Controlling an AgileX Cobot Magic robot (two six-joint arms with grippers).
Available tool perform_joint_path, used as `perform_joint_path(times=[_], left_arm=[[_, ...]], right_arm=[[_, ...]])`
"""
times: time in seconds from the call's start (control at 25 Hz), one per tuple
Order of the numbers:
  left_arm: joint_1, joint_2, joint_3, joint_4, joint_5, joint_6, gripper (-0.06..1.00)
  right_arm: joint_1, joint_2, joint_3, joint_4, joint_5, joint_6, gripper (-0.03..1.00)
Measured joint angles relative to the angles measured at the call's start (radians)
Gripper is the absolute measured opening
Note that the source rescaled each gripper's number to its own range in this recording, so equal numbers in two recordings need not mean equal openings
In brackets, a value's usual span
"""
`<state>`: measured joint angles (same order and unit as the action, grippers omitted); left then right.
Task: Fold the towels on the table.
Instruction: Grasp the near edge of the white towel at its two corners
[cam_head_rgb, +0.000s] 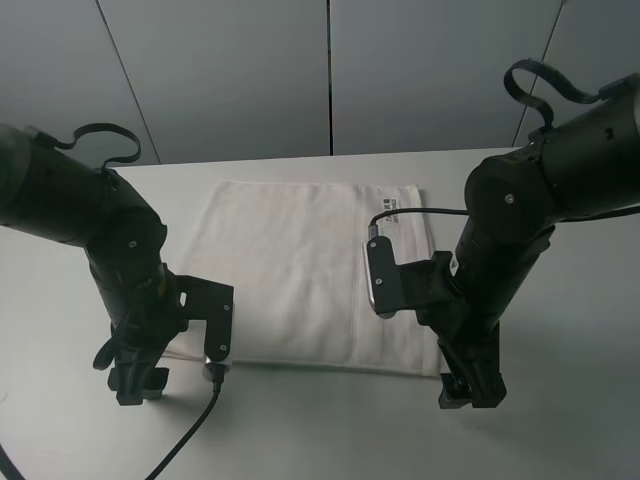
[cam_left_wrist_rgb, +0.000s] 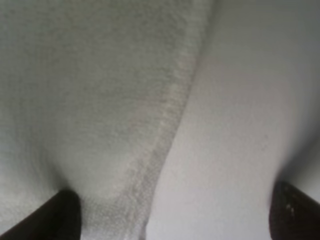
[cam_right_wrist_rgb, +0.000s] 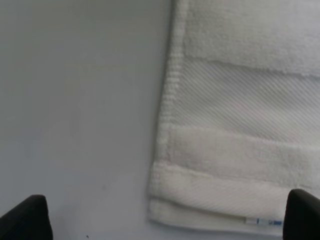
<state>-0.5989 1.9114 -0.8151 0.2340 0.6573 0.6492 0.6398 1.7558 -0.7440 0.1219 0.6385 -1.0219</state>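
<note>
My left gripper (cam_head_rgb: 138, 384) and right gripper (cam_head_rgb: 470, 392) gape over the towel's (cam_head_rgb: 300, 270) corners by the table's (cam_head_rgb: 560, 420) near edge; I'd pinch both evenly.

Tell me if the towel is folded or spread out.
Spread flat: the towel lies as one smooth rectangle on the table. A second edge at its corner may be another layer; cannot tell.

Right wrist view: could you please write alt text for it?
A white towel with a woven stripe band lies on the white table, one corner showing. The dark jaws stand wide apart, either side of that corner.
</note>
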Motion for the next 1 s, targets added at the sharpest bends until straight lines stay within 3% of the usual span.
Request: perform_joint_path(times=[0.4,0.64,1.0], left_arm=[[0.000,0.000,0.000,0.002,-0.002,0.000,0.97],[0.000,0.001,0.000,0.002,-0.002,0.000,0.97],[0.000,0.002,0.000,0.002,-0.005,-0.017,0.97]], right_arm=[[0.000,0.058,0.000,0.002,-0.023,-0.035,1.00],[0.048,0.082,0.000,-0.001,-0.057,-0.038,1.00],[0.078,0.120,-0.007,-0.089,-0.077,0.034,0.99]])
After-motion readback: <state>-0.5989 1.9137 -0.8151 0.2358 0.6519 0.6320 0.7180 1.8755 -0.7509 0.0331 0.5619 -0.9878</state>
